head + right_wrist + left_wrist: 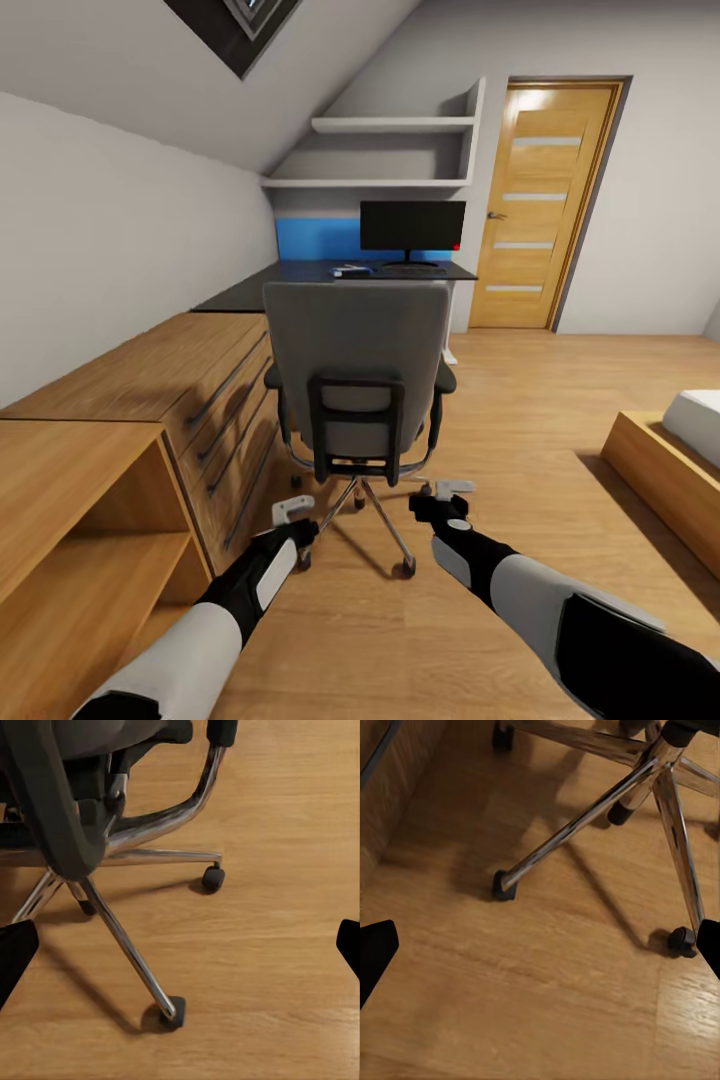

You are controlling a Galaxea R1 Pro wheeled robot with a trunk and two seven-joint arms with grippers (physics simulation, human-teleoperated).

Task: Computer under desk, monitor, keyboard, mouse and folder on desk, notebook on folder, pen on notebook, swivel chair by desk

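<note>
Swivel chair [357, 370] back hides its seat and the surface's [300, 272] front; small blue item [352, 270] beside monitor [412, 227] unidentifiable.

Bedroom furnishings around us

We see a wooden door [545, 205] upper right, drawers [215, 385] left, shelves [395, 125] above.

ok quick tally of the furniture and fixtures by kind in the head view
swivel chair: 1
desk: 1
monitor: 1
wall shelves: 2
wooden drawer unit: 1
open wooden shelf unit: 1
door: 1
bed: 1
total: 9
</note>
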